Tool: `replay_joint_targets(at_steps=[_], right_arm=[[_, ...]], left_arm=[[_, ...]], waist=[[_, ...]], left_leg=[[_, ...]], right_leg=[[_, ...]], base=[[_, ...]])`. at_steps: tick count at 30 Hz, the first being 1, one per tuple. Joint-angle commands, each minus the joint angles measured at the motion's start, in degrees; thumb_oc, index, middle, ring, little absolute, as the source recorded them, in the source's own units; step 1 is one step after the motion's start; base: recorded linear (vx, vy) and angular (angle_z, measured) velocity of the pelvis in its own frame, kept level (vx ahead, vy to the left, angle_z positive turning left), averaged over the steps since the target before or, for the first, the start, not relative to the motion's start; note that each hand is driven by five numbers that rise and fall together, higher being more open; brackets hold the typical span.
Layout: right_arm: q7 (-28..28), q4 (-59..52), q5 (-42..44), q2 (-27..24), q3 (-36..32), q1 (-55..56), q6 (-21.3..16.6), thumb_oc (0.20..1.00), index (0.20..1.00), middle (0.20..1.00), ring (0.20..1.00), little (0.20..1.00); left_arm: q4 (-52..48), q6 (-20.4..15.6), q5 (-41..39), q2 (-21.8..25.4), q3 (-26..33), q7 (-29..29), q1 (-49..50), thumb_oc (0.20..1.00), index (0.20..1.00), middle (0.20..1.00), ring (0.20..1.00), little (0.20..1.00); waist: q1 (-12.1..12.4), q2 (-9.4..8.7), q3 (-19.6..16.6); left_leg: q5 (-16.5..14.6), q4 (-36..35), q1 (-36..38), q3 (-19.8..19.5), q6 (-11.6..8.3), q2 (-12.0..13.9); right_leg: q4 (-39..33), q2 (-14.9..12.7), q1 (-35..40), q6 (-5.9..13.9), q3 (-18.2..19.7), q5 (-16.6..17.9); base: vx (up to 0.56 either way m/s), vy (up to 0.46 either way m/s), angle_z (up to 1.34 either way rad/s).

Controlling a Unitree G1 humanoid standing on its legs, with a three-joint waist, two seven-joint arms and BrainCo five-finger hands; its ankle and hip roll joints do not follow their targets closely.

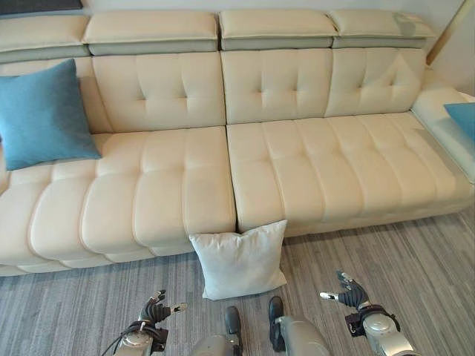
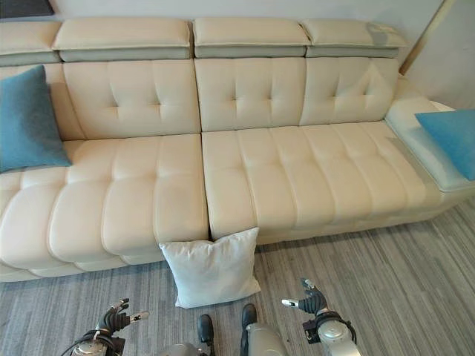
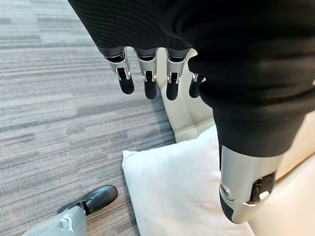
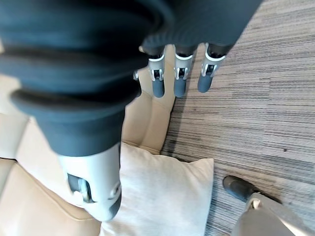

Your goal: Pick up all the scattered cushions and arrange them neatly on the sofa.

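While both sets of fingers (image 3: 147,78) are hanging straight and relaxed with nothing in them, the left hand (image 1: 152,311) and right hand (image 1: 349,293) are hovering low on either side of the white cushion (image 1: 239,259), probably to take it from both flanks at once. That cushion is leaning between them and just ahead of the fingertips, on the grey striped floor (image 1: 415,274) against the front of the cream sofa (image 1: 297,170), so it is yet to be lifted. Farther out past the left fingers, a blue cushion (image 1: 41,115) is resting against the backrest; well beyond the right fingers, another blue cushion (image 2: 449,141) is lying on the sofa's far arm. The middle seats are holding nothing
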Motion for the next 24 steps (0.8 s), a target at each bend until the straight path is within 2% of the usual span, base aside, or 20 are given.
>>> replay_joint_targets(at_steps=[1,7,8,9,13,15,16,17,19,20,21,22,23,24], right_arm=[[-0.91,-2.29,0.55,-3.78,0.70,-2.47,-1.28,1.000,1.000,1.000,1.000,1.000],[-2.26,-3.67,-0.78,-5.71,1.55,-5.13,-1.43,1.000,1.000,1.000,1.000,1.000],[-3.01,-3.98,-0.49,-6.96,1.51,-6.70,-1.78,1.000,1.000,1.000,1.000,1.000],[-3.37,-3.69,-0.32,-7.27,1.93,-7.80,-1.93,1.000,1.000,1.000,1.000,1.000],[-5.69,0.30,0.71,-8.43,3.94,-15.23,-2.10,1.000,1.000,1.000,1.000,1.000],[-7.24,1.97,1.35,-9.53,5.44,-19.95,-2.08,1.000,1.000,1.000,1.000,1.000],[-7.84,2.73,1.77,-9.82,5.94,-21.77,-1.97,1.000,1.000,1.000,1.000,1.000],[-7.84,2.78,1.79,-9.81,5.95,-21.85,-1.99,1.000,1.000,1.000,1.000,1.000],[-10.13,8.16,4.74,-11.28,8.01,-31.26,-2.08,1.000,1.000,1.000,1.000,1.000],[-10.12,8.32,4.79,-11.27,8.06,-31.47,-2.14,1.000,1.000,1.000,1.000,1.000],[-11.76,12.43,6.72,-11.91,9.50,-37.59,-1.93,1.000,1.000,1.000,1.000,1.000],[-12.57,14.82,7.96,-12.50,9.96,-40.87,-1.74,1.000,1.000,1.000,1.000,1.000],[-12.53,15.05,8.03,-12.49,10.04,-41.18,-1.83,1.000,1.000,1.000,1.000,1.000],[-13.49,18.26,10.37,-13.36,10.24,-46.69,-1.75,1.000,1.000,1.000,1.000,1.000]], left_arm=[[-0.64,-1.65,0.29,0.42,1.41,0.44,-1.40,1.000,1.000,1.000,1.000,1.000],[-1.86,-2.01,0.11,2.11,1.11,1.65,-3.64,1.000,1.000,1.000,1.000,1.000],[-3.85,-2.50,-0.48,3.24,0.56,2.13,-5.45,1.000,1.000,1.000,1.000,1.000],[-4.28,-2.76,-1.08,3.49,0.40,2.36,-6.30,1.000,1.000,1.000,1.000,1.000],[-3.99,-3.66,-4.61,5.63,-0.32,4.86,-11.78,1.000,1.000,1.000,1.000,1.000],[-3.31,-4.28,-6.35,7.18,-1.27,6.54,-15.61,1.000,1.000,1.000,1.000,1.000],[-2.87,-4.51,-6.53,7.78,-1.75,7.26,-16.88,1.000,1.000,1.000,1.000,1.000],[-2.83,-4.53,-6.53,7.79,-1.74,7.26,-16.94,1.000,1.000,1.000,1.000,1.000],[0.21,-5.96,-11.10,9.77,-2.61,9.52,-25.13,1.000,1.000,1.000,1.000,1.000],[0.33,-6.00,-11.14,9.79,-2.59,9.48,-25.29,1.000,1.000,1.000,1.000,1.000],[2.43,-6.46,-14.92,11.57,-2.37,10.90,-31.03,1.000,1.000,1.000,1.000,1.000],[3.16,-6.99,-16.83,12.47,-2.22,11.67,-33.74,1.000,1.000,1.000,1.000,1.000],[3.33,-7.04,-16.90,12.51,-2.20,11.62,-33.97,1.000,1.000,1.000,1.000,1.000],[5.29,-6.87,-19.07,13.64,-2.85,11.77,-38.42,1.000,1.000,1.000,1.000,1.000]], waist=[[0.27,-0.35,-0.77],[0.61,-0.32,1.12],[0.53,-0.43,3.26],[0.60,-0.19,4.07],[1.00,1.12,6.90],[1.02,0.91,8.54],[1.06,0.97,8.82],[1.08,0.97,8.81],[0.47,0.73,11.88],[0.43,0.74,11.77],[0.02,0.66,13.19],[-0.08,0.77,13.93],[-0.13,0.79,13.72],[-0.29,0.95,14.43]], left_leg=[[-7.78,7.65,-0.43,-1.13,-4.41,1.24],[-8.35,10.90,-4.73,-1.93,-5.59,1.85],[-8.79,17.02,-10.09,-1.87,-6.63,2.28],[-8.68,18.58,-11.66,-1.84,-6.82,2.47],[-9.66,22.31,-18.70,-1.76,-5.98,3.49],[-10.19,25.71,-23.73,-1.34,-5.24,3.75],[-12.08,27.27,-24.83,-1.37,-5.36,4.11],[-12.18,27.42,-24.94,-1.34,-5.35,4.14],[-13.37,33.70,-33.99,-0.40,-5.02,5.31],[-13.46,33.94,-34.36,-0.41,-5.01,5.34],[-14.13,38.46,-41.36,-0.38,-4.98,6.18],[-14.40,40.51,-45.04,-0.49,-4.89,6.28],[-14.53,40.87,-45.64,-0.51,-4.87,6.32],[-14.81,44.61,-52.58,-0.81,-4.95,7.08]], right_leg=[[-1.07,1.00,2.33,2.37,-0.58,-2.75],[-0.63,0.60,0.31,1.67,-1.39,-3.30],[0.59,-0.13,-2.26,0.97,-1.57,-3.60],[1.50,-0.29,-3.48,0.71,-1.79,-3.79],[10.45,-0.57,-13.04,0.05,-2.60,-5.85],[14.93,-0.91,-18.59,-0.20,-2.31,-6.67],[16.71,-0.84,-19.73,0.10,-1.72,-8.43],[16.83,-0.83,-19.85,0.10,-1.69,-8.50],[23.14,-1.72,-29.42,-0.02,-1.38,-9.04],[23.32,-1.72,-29.76,-0.03,-1.39,-9.10],[27.24,-2.05,-36.55,-0.42,-1.04,-9.50],[29.54,-1.97,-40.20,-0.61,-0.77,-9.74],[29.86,-1.99,-40.77,-0.62,-0.77,-9.85],[32.84,-2.40,-46.86,-0.96,-0.34,-10.28]], base=[[0.06,-0.109,0.08],[-0.05,-0.111,0.20],[-0.17,-0.102,0.29],[-0.22,-0.115,0.30],[-0.14,-0.047,0.20],[-0.11,-0.033,0.00],[0.00,0.000,0.00],[-0.08,-0.018,0.01],[-0.21,-0.036,-0.01],[-0.19,-0.039,-0.14],[-0.18,-0.028,-0.11],[-0.17,-0.028,-0.06],[-0.13,-0.022,0.08],[-0.09,-0.032,0.05]])
